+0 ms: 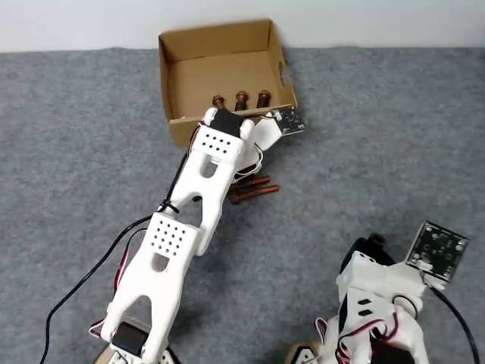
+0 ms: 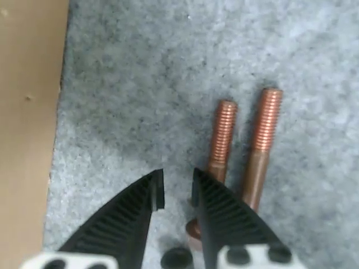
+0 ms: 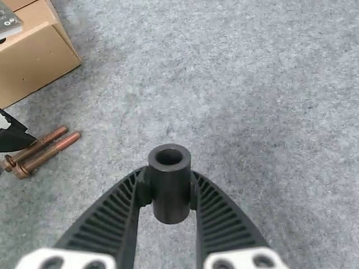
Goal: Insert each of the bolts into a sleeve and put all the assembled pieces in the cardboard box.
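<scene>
Two copper bolts (image 1: pixel 254 188) lie side by side on the grey carpet just in front of the cardboard box (image 1: pixel 176 76). My left gripper (image 2: pixel 178 188) hangs low over the carpet, open by a narrow gap with nothing in it. One of its fingers (image 2: pixel 221 213) covers the head end of the nearer bolt (image 2: pixel 223 134); the other bolt (image 2: pixel 261 145) lies just beyond. My right gripper (image 3: pixel 169 193) is shut on a black sleeve (image 3: pixel 169 182), held upright with its bore facing the camera, well away from the bolts (image 3: pixel 39 151). Three assembled pieces (image 1: pixel 241 98) stand in the box.
The box's front wall (image 2: pixel 28 112) stands close beside my left gripper. The left arm (image 1: pixel 216 152) stretches from the near-left edge to the box front. The right arm (image 1: pixel 379 303) is folded at the near right. Open carpet lies between the arms.
</scene>
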